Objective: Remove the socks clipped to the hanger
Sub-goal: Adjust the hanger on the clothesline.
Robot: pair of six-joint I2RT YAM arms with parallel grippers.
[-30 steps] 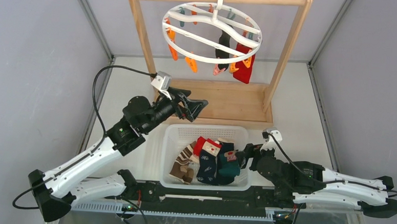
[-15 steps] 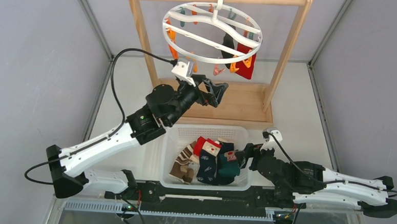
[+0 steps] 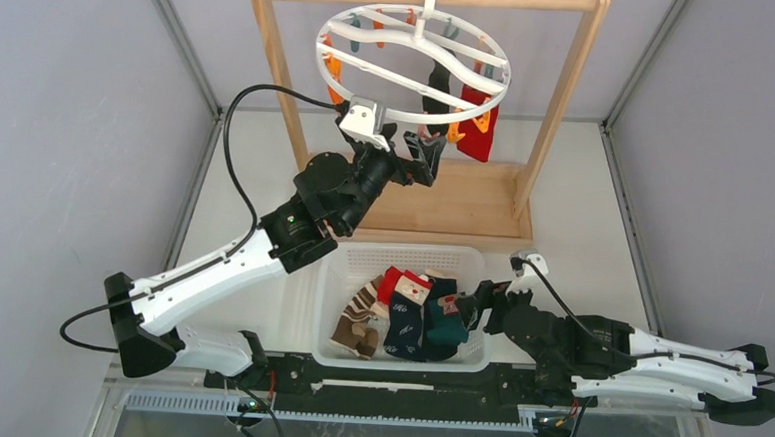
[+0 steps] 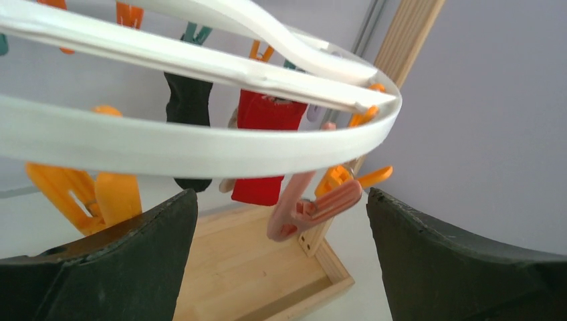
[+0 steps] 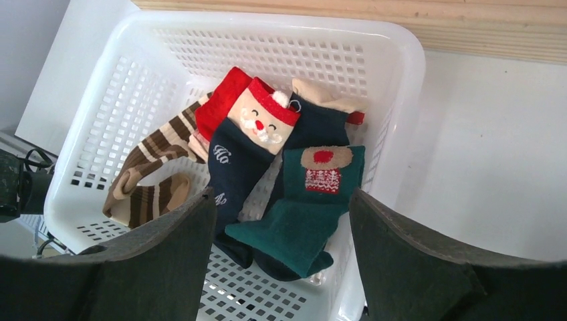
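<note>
White plastic forms the round ring hanger with curved cross spokes, which hangs by its hook from the top rail of a light wooden frame rack standing at the far edge of the pale bench. Two socks are clipped on the ring's right side: a black sock and, just beside it, a red sock. Orange plastic clips dangle from the rim, and a salmon-pink plastic clip hangs at the near rim just in front of the black sock. The left gripper is raised just beneath that near rim, its black fingers spread wide and holding nothing; in the wrist view the pink clip and both hanging socks show in the gap between them. At the middle of the bench's near edge sits a white plastic lattice basket, in front of the rack's base. It holds a loose heap: a brown-and-cream striped sock at the left, a navy sock with a Santa face in the middle, and a dark green sock with a red-and-cream patch at the right. The right gripper sits low over the basket's right wall, fingers parted, with the dark green sock lying below the gap and not pinched.
</note>
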